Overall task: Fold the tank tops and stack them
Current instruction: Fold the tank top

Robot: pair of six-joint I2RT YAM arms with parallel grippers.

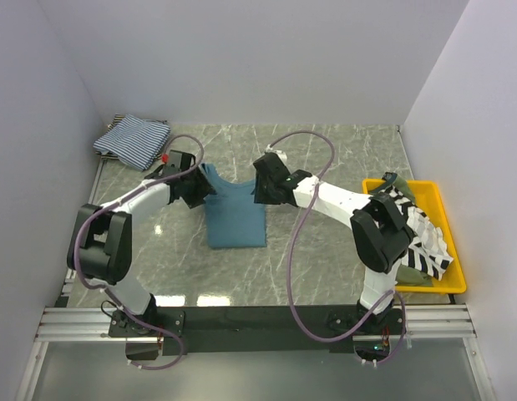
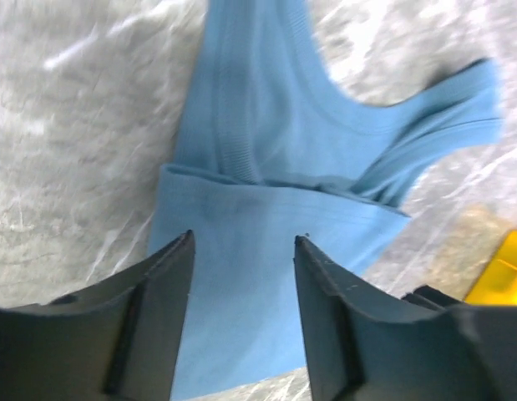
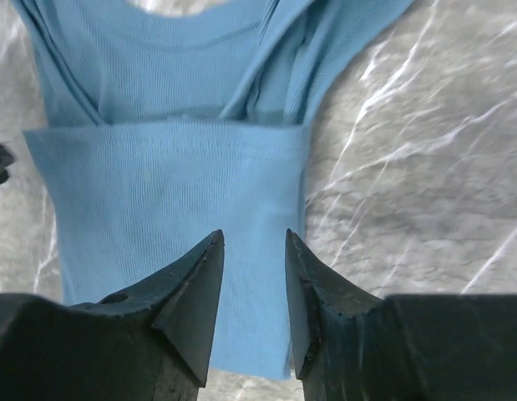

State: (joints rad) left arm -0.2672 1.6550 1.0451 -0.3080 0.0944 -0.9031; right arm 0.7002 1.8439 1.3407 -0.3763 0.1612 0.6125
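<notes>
Left pincer [image 2: 244, 242] and right pincer [image 3: 254, 238] stand apart, empty, over the blue tank top [image 1: 235, 215], folded on the surface [image 1: 325, 251] left of the yellow tray [image 1: 454, 280]. It looks soft and limp; I'd pinch the corners of its folded edge.

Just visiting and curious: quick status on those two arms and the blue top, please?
Open, holding nothing: left fingers, right fingers, both over the teal tank top. It lies on the table, lower part folded up. Nothing in the way.
</notes>
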